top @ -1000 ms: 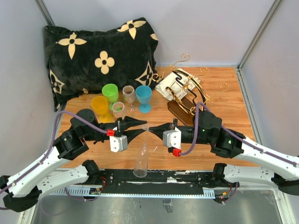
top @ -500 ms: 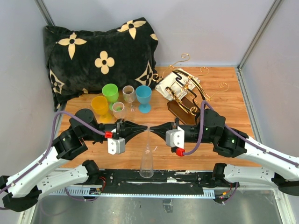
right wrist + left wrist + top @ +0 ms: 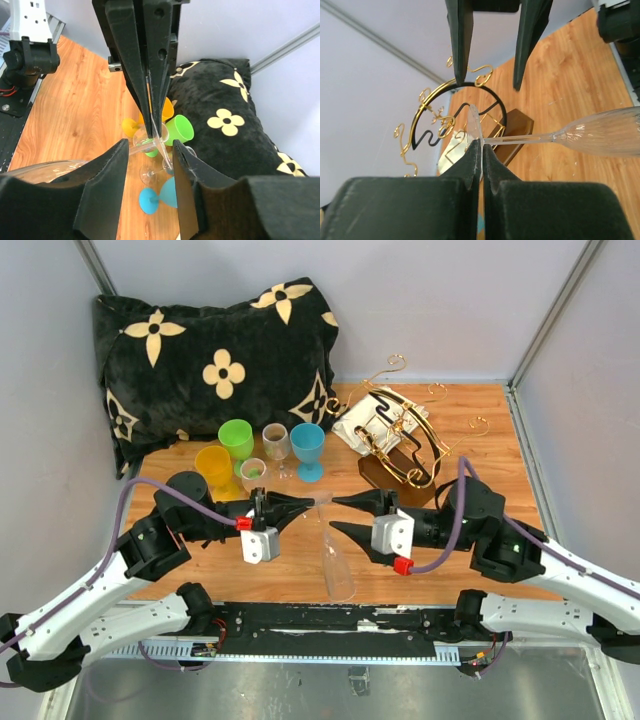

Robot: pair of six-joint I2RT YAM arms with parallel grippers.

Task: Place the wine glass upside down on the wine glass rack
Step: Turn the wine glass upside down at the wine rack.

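Now we hold the clear wine glass [image 3: 336, 570] by its foot, pinched between our left fingers [image 3: 466, 167], its bowl slanting toward 6 o'clock above the tabletop [image 3: 500, 470]. Our right fingers [image 3: 355, 534] stand apart at 3 o'clock, just beside the stem. The rack [image 3: 400, 430] sits at 1 o'clock.

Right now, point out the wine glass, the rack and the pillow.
Wine glass [image 3: 605, 136]: left wrist view, its bowl.
Rack [image 3: 380, 473]: top view, wooden base.
Pillow [image 3: 222, 372]: top view, middle flower.
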